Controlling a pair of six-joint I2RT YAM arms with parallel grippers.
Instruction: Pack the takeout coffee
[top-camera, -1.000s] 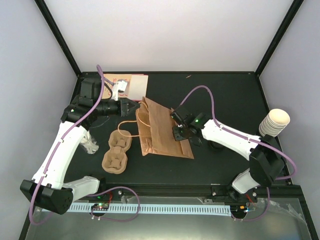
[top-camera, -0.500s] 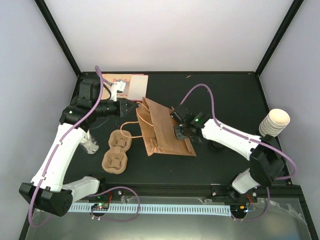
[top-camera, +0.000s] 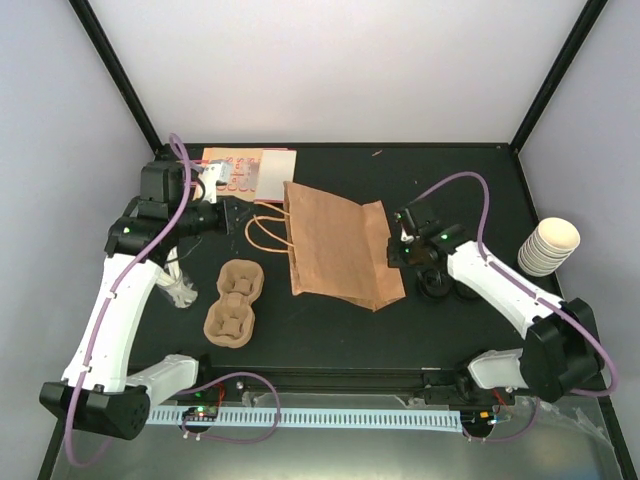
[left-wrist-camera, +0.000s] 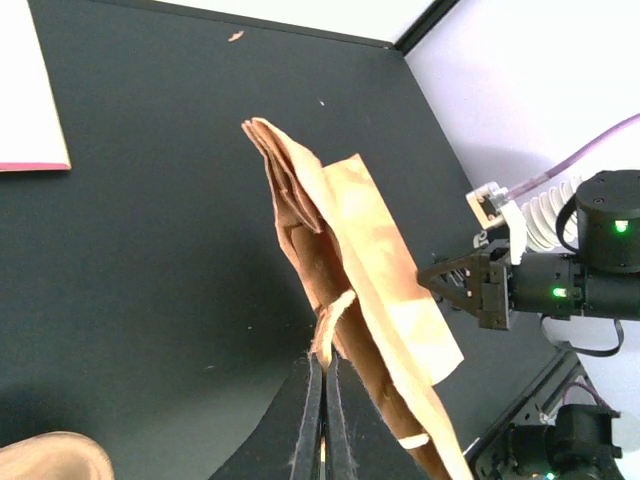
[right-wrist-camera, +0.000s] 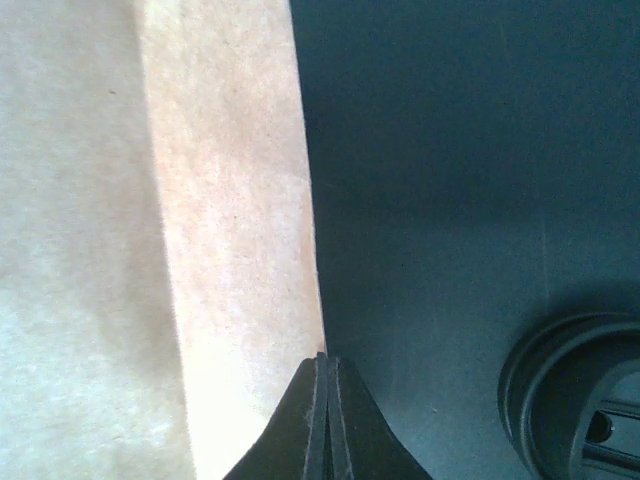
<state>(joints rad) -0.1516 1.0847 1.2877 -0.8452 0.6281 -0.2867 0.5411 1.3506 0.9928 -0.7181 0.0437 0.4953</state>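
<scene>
Over the black table (top-camera: 470, 190) the brown paper bag (top-camera: 335, 250) is held up. My left gripper (left-wrist-camera: 322, 362) is clamped on its handle (left-wrist-camera: 335, 305). My right gripper (right-wrist-camera: 322, 358) is closed on the bag's right edge. The takeout coffee (top-camera: 433, 286) stands just beside it, under my right arm, black lid up, I think.

No lettering can be read in any view. A card (top-camera: 250, 170) at the far left of the table carries reddish print in the top view, too small to make out. The left wrist view shows only a white corner of it with a pink stripe along one edge. The brown bag (top-camera: 335, 250) beside it shows plain, unprinted paper on every side in view.
</scene>
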